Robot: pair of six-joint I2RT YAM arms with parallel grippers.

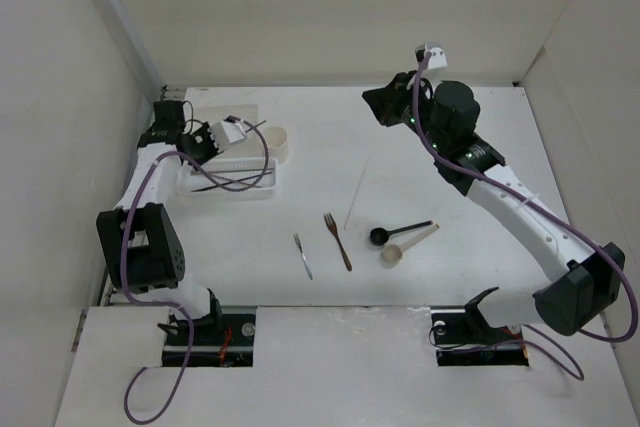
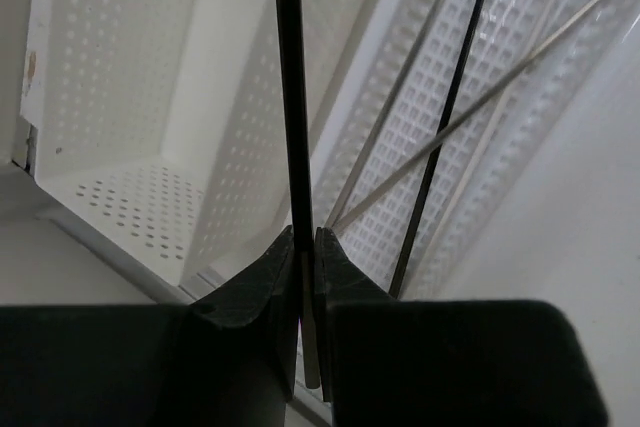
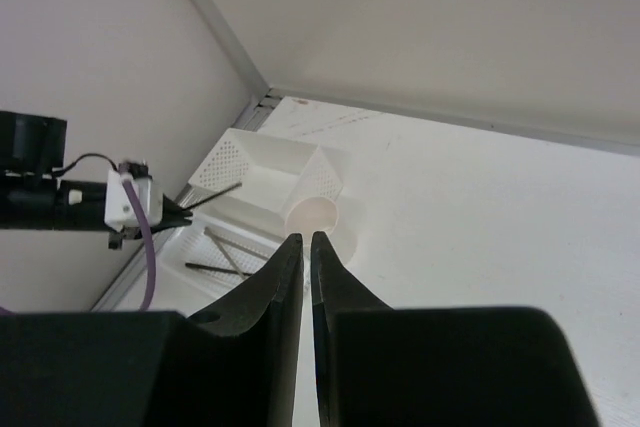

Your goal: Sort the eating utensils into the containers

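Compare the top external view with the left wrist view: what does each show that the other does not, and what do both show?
Only the top external view shows the brown fork, grey fork, black spoon, beige spoon and a pale chopstick lying loose on the table, plus the round cup. Only the left wrist view shows the left fingers pinched shut on a dark chopstick, and the fine holes in the box walls. Both show the slotted tray with chopsticks lying in it.
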